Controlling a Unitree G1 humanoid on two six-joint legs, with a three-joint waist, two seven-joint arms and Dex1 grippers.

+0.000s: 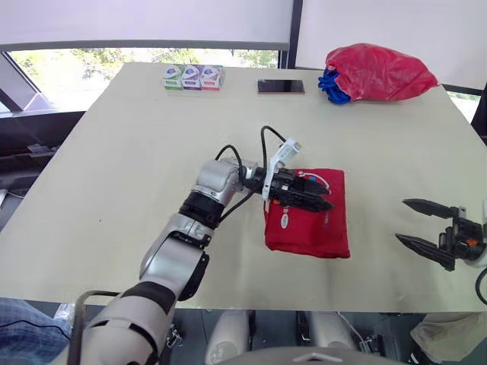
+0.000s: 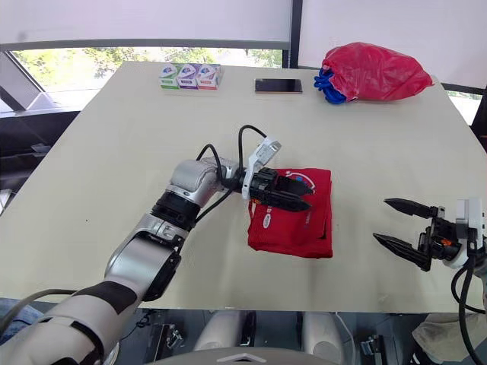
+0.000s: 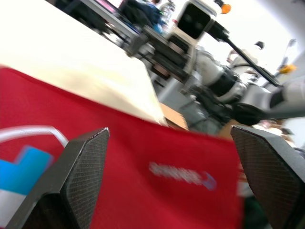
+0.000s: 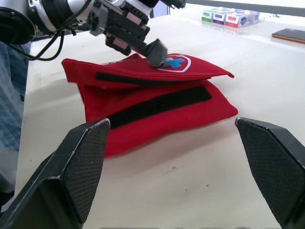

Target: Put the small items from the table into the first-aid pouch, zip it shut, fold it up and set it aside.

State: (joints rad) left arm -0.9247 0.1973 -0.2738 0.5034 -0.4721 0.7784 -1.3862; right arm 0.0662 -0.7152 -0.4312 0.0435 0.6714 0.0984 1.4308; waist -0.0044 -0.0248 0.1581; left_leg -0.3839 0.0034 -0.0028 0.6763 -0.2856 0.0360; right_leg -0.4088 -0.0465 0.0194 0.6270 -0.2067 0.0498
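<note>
The red first-aid pouch [image 1: 310,224] lies folded on the table [image 1: 129,167], right of centre, with a blue cross badge on its top flap and black hook-and-loop strips [image 4: 157,102] along its open side. My left gripper [image 1: 319,196] is down on the pouch's top flap, open, its two fingers [image 3: 81,176] spread wide over the red fabric [image 3: 143,157]. One of its fingertips [image 4: 156,50] touches the flap by the badge. My right gripper [image 1: 402,220] hovers open near the table's front right, a hand's width to the right of the pouch, holding nothing.
Three small boxes [image 1: 192,77] stand in a row at the table's far edge. A dark phone [image 1: 281,87] lies beside them. A red plastic bag [image 1: 378,72] with something blue under it sits at the far right corner.
</note>
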